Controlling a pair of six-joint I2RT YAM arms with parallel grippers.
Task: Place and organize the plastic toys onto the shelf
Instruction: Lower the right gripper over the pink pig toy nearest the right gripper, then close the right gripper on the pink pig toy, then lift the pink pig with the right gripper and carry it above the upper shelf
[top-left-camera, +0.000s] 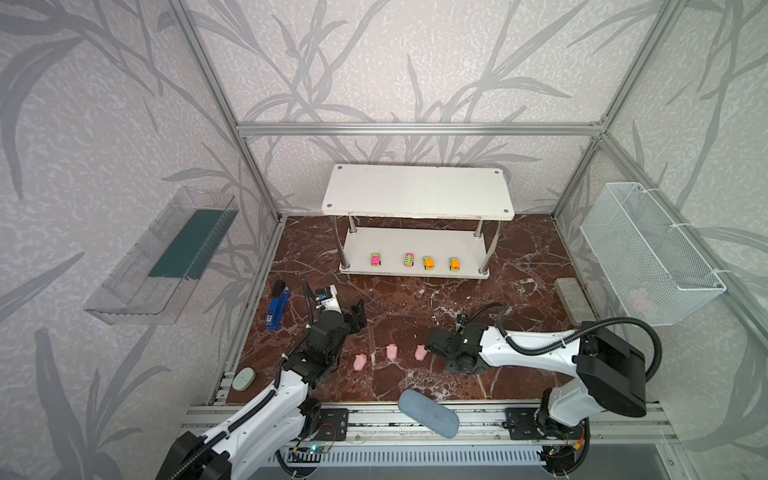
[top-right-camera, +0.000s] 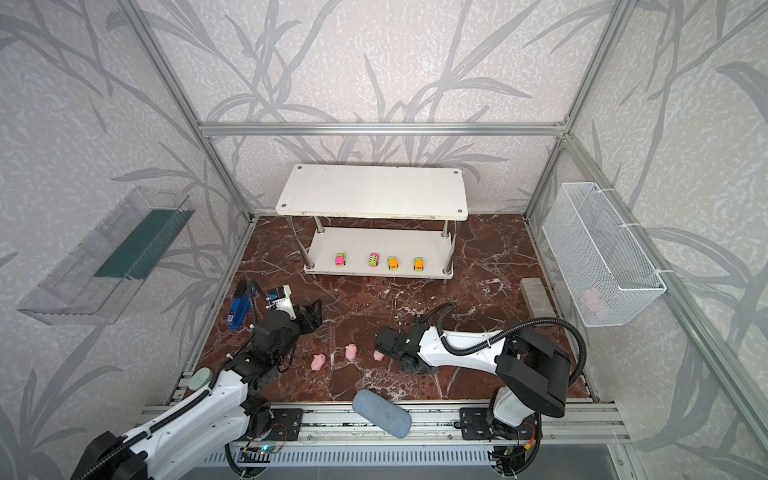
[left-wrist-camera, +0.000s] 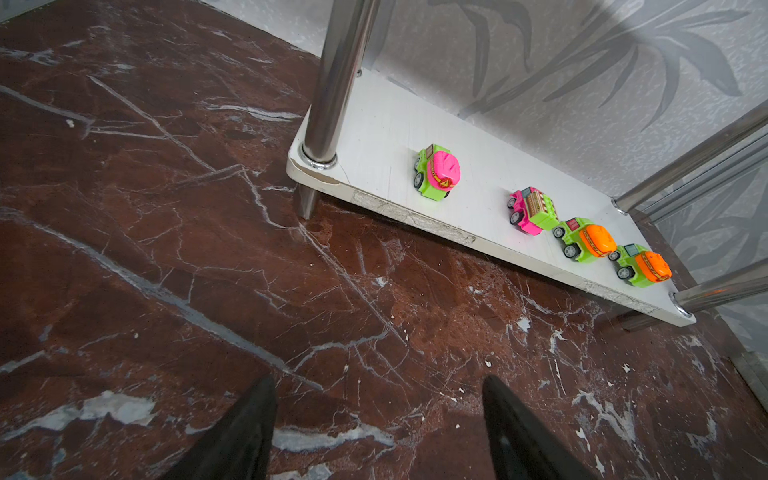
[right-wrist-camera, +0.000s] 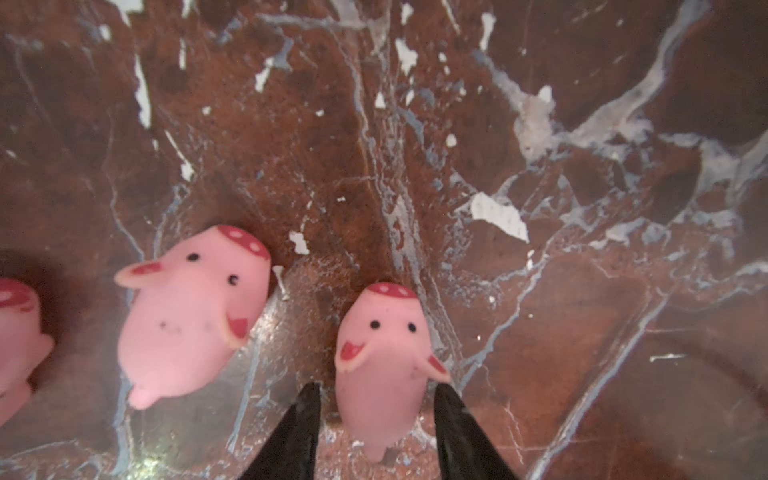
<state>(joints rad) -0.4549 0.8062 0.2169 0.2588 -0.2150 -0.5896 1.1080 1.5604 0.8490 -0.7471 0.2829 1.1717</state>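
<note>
left claw (left-wrist-camera: 377, 380): hanging released | right claw (right-wrist-camera: 377, 386): straddling a pig (right-wrist-camera: 380, 353) on the worktop (right-wrist-camera: 540, 291), jaws unclenched | shelf (top-left-camera: 415, 191): carrying four cars (top-left-camera: 409, 259), lower board

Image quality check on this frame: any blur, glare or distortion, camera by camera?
Right wrist view: soft focus, nearest pig slightly smeared, glare patch on the marble floor beside it. Left wrist view: sharp, toy cars crisp. Both top views: steep perspective, frame rails splay outward, soft shadows; pink shape in the wire mesh basket too blurred to identify.
</note>
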